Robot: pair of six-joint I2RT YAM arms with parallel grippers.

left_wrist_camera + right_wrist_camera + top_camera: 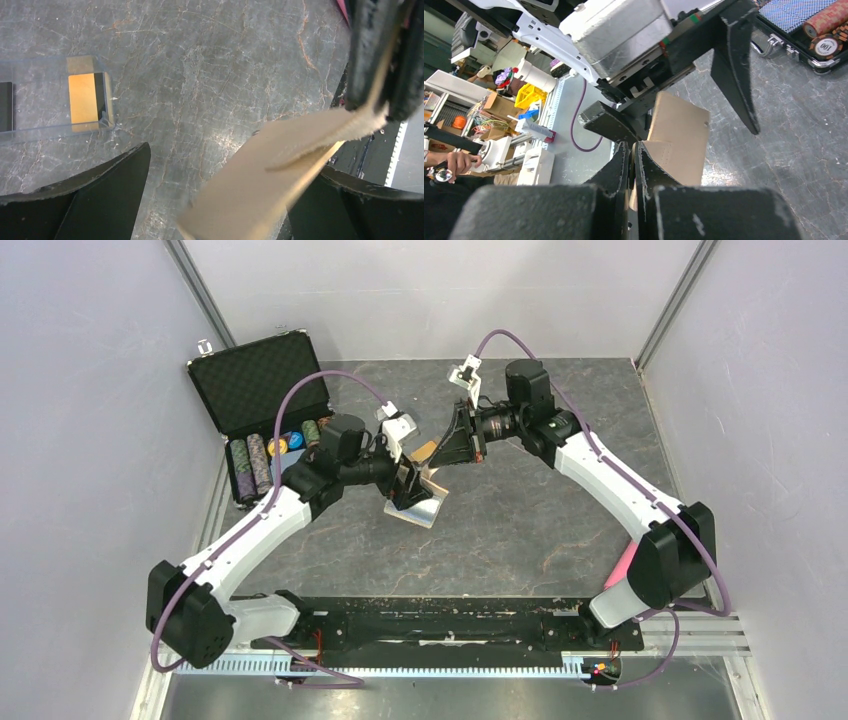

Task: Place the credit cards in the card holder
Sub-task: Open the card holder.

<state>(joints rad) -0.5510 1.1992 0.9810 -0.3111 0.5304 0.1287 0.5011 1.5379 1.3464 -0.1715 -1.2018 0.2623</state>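
Currently the card holder [260, 185] hangs clear of the counter [520, 530], over the middle and slightly toward the far-left corner. It is carried by the right claw [631, 160], whose jaws are pressed together on one end of the tan leather. In the left wrist view its two leaves part slightly near that pinch. Whether the pinch takes one leaf or both cannot be told.

The long axis of the card holder runs away from the right claw and passes into the gap of the left claw [235, 160]. The left claw is spread wide, with one finger [100, 200] on each side of the free end. No contact between those fingers and the leather is visible.

The gold-orange card [82, 102] and the black card [5, 107] are not yet in the card holder. Both lie flat inside a clear sleeve [40, 90] on the counter, below the two claws and just toward the far edge from the left claw.

Judgement: the left arm is the nearer one to both the free end and the cards. The coming move turns on the free end lying centred between the spread fingers, so that closing them would brace or open the card holder.

A black case [260, 375] with poker chips [255, 460] stands at the far-left corner, well apart.
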